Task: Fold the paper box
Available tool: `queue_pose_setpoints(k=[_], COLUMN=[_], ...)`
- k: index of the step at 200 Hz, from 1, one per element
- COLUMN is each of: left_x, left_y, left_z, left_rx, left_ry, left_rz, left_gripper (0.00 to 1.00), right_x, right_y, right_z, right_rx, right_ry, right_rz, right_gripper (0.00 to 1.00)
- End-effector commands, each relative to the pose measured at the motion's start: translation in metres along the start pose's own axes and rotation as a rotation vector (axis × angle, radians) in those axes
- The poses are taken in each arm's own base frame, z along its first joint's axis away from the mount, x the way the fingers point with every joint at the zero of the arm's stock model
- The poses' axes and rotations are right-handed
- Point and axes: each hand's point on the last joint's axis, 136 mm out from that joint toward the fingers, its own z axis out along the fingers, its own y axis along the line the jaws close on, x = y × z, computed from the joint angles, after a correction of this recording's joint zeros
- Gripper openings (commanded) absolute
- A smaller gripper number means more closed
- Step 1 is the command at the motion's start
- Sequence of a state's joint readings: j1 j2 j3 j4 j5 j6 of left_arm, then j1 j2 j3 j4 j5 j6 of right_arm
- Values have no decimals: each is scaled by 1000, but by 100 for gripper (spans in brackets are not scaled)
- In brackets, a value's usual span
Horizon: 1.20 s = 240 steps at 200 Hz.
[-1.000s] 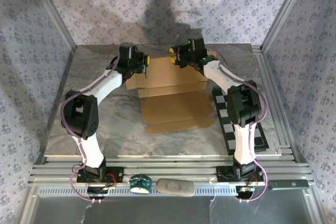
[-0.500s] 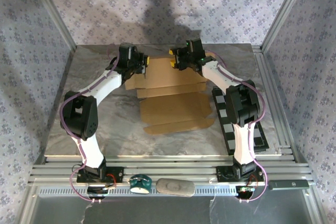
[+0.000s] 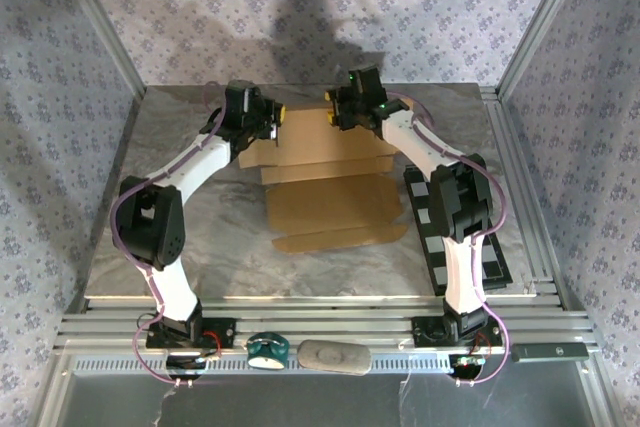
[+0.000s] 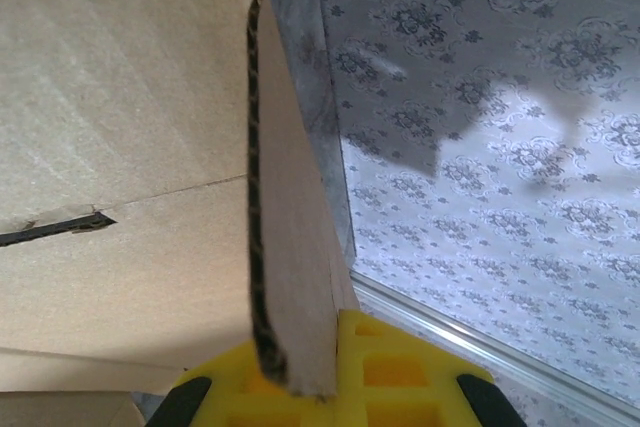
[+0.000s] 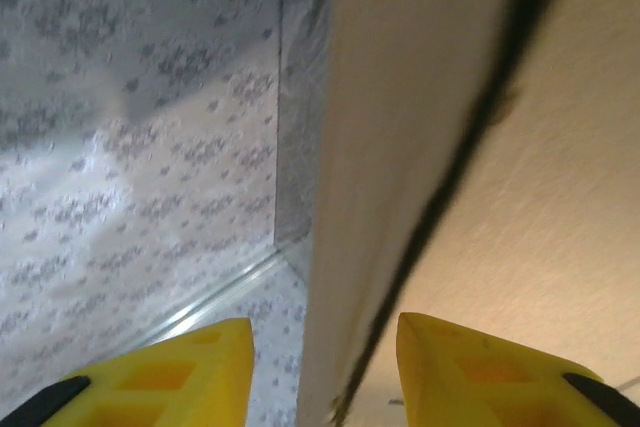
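The paper box [image 3: 335, 202] is a tan cardboard sheet lying flat mid-table, with its far flap [image 3: 318, 135] standing up. My left gripper [image 3: 273, 119] is shut on the left end of that flap. In the left wrist view the yellow fingers [image 4: 400, 372] pinch the flap's edge [image 4: 295, 277], and the flat sheet [image 4: 120, 147] spreads to the left. My right gripper [image 3: 333, 113] is near the flap's middle. In the right wrist view this gripper [image 5: 325, 347] is open. Its yellow fingers [image 5: 195, 367] stand apart with the flap [image 5: 400, 147] loose between them.
A black-and-white checkered board [image 3: 432, 237] lies to the right of the box, under the right arm. Patterned walls and metal frame posts close in the table at the back and sides. A teal object [image 3: 268, 349] and a grey one [image 3: 334, 356] rest on the front rail.
The right gripper's jaws have widened around the flap, and that gripper has shifted slightly toward the back. The left gripper keeps its hold and has not moved.
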State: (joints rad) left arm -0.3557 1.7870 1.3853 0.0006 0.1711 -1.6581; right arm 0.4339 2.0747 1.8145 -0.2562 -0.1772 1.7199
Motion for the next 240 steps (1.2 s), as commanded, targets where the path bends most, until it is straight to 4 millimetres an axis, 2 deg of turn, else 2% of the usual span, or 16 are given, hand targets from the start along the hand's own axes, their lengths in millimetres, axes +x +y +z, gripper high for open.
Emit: queue_pose_setpoints(k=[1,24,45,67,85,113,164,201,215,231,240], left_x=[11,11,12,15,17,18,21,23,22,18,14], left_y=[-25,-26,-29,-28,-29,-30,-31,-32,-33,-35,-36], left_z=[-17,-16,-14,-12,-11,-11,-12,-15,-18,-24,-31], left_rx=[60,62,67,70,74,76,82,85,88,84,73], left_ry=[17,5,9,16,21,26,37,48,45,39,33], left_rz=[51,52,55,53,57,61,76,100,123,158,181], left_gripper=[0,0,0,0,0,0,0,0,0,0,18], right_x=[-10,-11,-5,0,1,0,-1,1,4,4,2], right_y=[15,14,12,10,13,8,5,16,18,18,19], right_z=[-40,-66,-68,-58,-49,-34,-18,7,15,14,11], right_rx=[-19,-38,-127,-129,-149,-116,-99,-154,-161,-174,-191], right_ry=[-132,-209,-228,-214,-216,-200,-197,-143,-106,-93,-98], right_rz=[3,58,134,145,158,184,178,161,143,125,108], right_gripper=[45,50,53,53,49,44,46,30,18,0,0])
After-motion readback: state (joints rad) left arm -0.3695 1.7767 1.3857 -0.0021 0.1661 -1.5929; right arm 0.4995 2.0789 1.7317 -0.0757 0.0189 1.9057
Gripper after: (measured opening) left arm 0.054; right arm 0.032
